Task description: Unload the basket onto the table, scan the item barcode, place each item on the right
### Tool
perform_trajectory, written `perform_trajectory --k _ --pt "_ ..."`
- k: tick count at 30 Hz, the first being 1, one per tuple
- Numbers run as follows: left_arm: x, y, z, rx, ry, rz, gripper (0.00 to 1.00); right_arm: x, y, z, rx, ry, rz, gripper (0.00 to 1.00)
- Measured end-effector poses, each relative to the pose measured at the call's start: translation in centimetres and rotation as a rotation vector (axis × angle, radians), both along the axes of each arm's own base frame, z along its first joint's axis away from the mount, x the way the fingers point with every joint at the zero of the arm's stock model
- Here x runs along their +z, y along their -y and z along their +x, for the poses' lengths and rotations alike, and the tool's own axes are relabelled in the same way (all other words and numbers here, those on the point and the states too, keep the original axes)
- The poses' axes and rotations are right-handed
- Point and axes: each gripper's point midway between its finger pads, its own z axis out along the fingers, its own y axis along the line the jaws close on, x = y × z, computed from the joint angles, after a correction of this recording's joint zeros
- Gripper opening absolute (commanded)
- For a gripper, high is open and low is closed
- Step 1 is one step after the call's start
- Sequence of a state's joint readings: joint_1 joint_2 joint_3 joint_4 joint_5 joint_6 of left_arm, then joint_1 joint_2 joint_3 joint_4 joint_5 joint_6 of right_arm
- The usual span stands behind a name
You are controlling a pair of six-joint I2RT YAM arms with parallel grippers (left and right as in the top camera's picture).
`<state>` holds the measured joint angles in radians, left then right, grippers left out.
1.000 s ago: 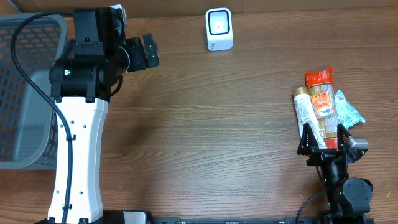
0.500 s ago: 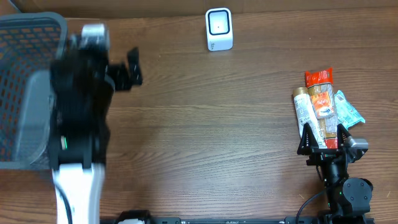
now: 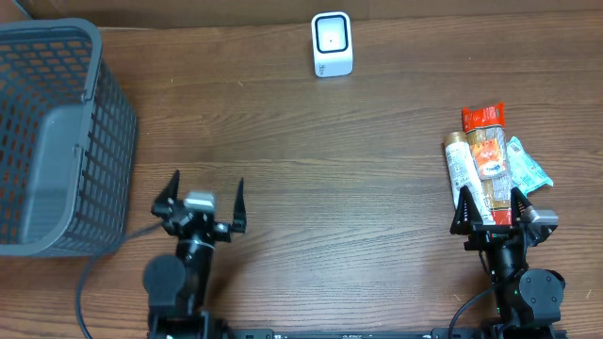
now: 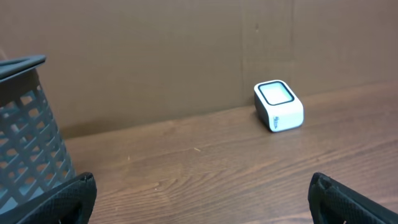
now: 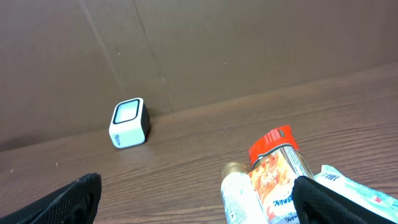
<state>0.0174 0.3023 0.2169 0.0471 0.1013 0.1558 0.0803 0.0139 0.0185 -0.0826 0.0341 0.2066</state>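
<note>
Observed both arms folded low at near table edge. Found left gripper [image 3: 207, 183] fingers wide apart, empty, near basket [image 3: 58, 132]. Found right gripper [image 3: 489, 195] equally spread, ungripped, near end of item pile [image 3: 486, 155] between fingers; scanner [image 3: 332, 43] at far edge

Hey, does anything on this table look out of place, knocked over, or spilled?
Nothing stands out. The scanner sits upright at the back, the basket stands upright at left, and three packets lie flat together at right, the teal packet slightly askew. No spill or damage shows. The left pincer and right pincer are open and empty.
</note>
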Motion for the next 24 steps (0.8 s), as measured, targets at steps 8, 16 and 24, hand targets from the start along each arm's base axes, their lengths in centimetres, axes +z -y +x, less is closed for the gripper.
perform_trajectory --k 8,16,24 --pt "-3.7 0.0 -1.1 0.012 0.026 0.04 1.0 0.0 0.0 0.0 0.0 0.0 0.0 1.0" --pt "-6.9 -0.2 -1.5 0.023 -0.053 0.062 1.0 0.0 0.0 0.0 0.0 0.0 0.0 1.0" --pt "-6.6 -0.3 -1.6 0.027 -0.039 0.064 1.0 0.0 0.0 0.0 0.0 0.0 0.0 1.0"
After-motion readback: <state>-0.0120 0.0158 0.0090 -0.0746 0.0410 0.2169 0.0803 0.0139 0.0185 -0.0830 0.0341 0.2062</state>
